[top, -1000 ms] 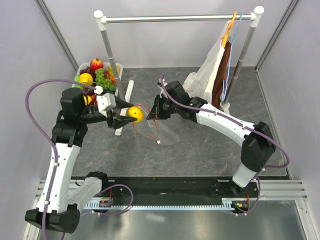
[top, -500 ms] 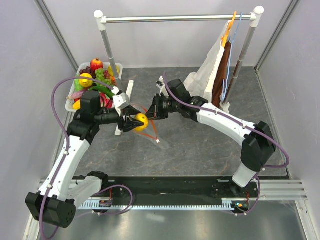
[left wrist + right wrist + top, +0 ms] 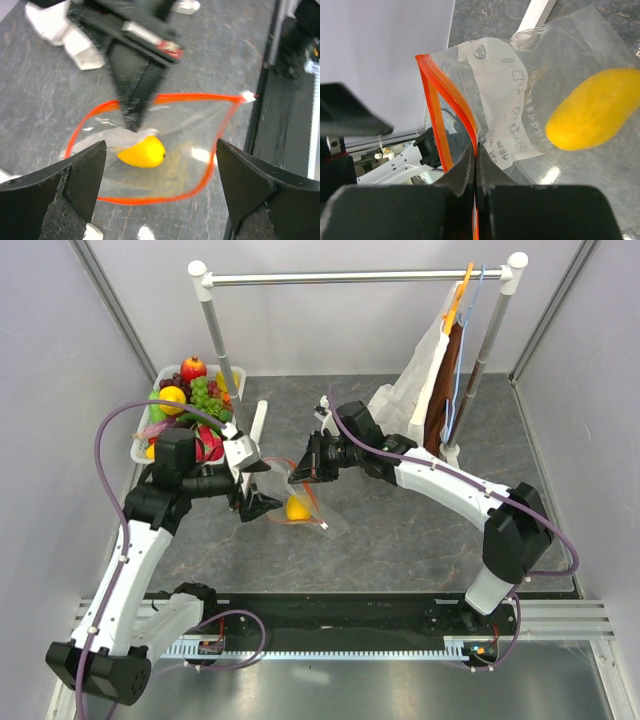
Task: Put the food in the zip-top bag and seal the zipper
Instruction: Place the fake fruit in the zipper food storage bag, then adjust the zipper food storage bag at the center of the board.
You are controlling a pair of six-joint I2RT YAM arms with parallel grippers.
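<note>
Left gripper [image 3: 160,150] wide open, empty; yellow mango [image 3: 142,151] inside zip-top bag [image 3: 200,130], frame centre. Right gripper [image 3: 474,160] clamped on zipper [image 3: 432,107].

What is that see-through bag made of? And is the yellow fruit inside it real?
The bag looks like thin, glossy clear plastic: you can see the grey table through it, and it crinkles and glints. The yellow fruit is probably a plastic toy, not real: its skin is perfectly smooth, evenly coloured and slightly shiny.
</note>
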